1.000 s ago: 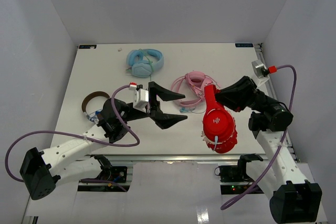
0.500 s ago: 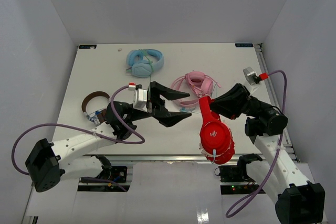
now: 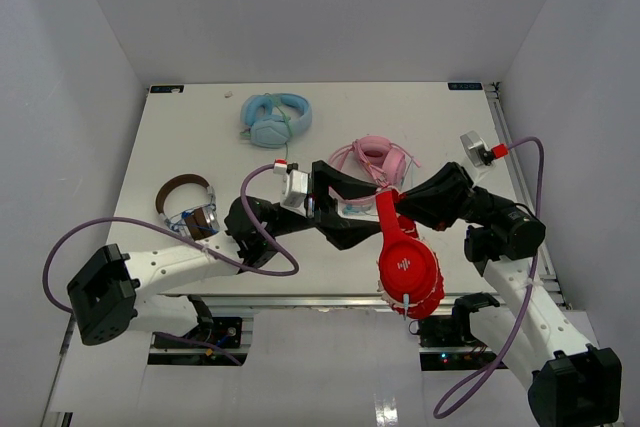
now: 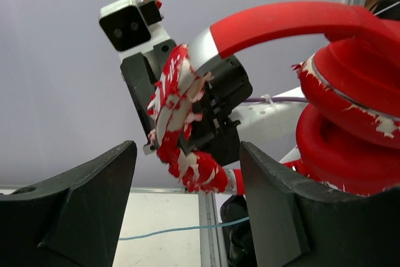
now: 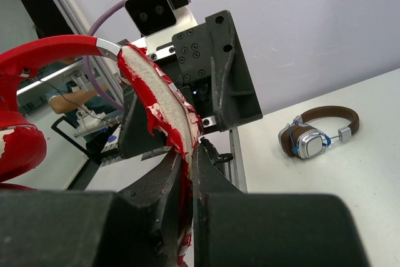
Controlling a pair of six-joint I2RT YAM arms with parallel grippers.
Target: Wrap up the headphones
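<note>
The red headphones are lifted over the near edge of the table, with the earcups together at the low end and the headband uppermost. The right end effector is clenched on the headband's peeling padding. The left end effector is released and spread wide, one finger on each side of that padding. Pink headphones lie just behind. Light-blue headphones and brown-banded headphones lie well apart.

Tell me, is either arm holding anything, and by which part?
The right gripper is shut on the red headphones, pinching the worn padding of the headband. The left gripper is open near the headband and holds nothing.
</note>
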